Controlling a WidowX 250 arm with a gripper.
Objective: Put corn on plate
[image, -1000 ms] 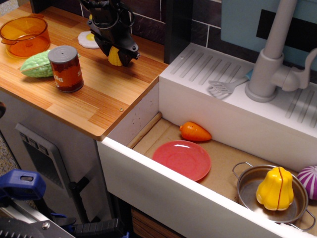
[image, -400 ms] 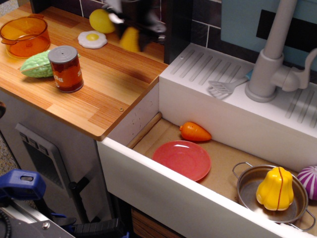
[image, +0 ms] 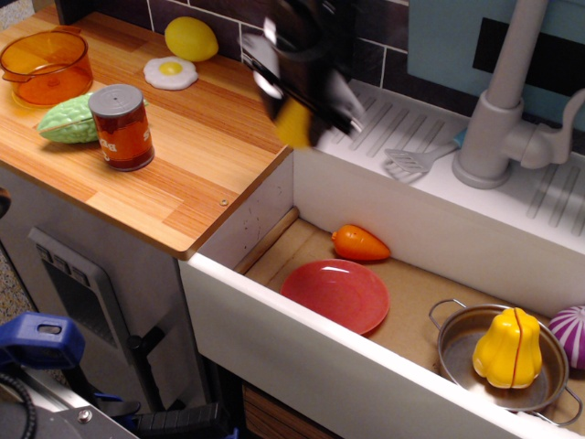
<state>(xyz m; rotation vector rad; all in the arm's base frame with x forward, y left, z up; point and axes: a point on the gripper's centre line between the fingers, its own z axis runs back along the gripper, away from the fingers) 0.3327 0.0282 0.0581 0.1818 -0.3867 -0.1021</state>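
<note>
My gripper [image: 297,114] is blurred by motion in the air above the right edge of the wooden counter, near the sink's left rim. It is shut on the corn [image: 294,123], a small yellow piece sticking out below the fingers. The pink-red plate [image: 335,294] lies flat on the sink floor, below and a little right of the gripper, with nothing on it.
An orange carrot [image: 359,242] lies behind the plate. A silver pot [image: 457,352] holds a yellow squash [image: 508,347]; a purple vegetable [image: 570,334] is at far right. On the counter [image: 196,174]: a can [image: 121,126], green vegetable [image: 66,121], orange bowl [image: 44,64], fried egg [image: 169,71], lemon [image: 190,37]. A faucet [image: 498,101] and spatula [image: 411,160] sit behind the sink.
My gripper has lifted the corn off the counter and carried it right and forward, from beside the fried egg to the counter's right edge. The lemon behind it has come into view.
</note>
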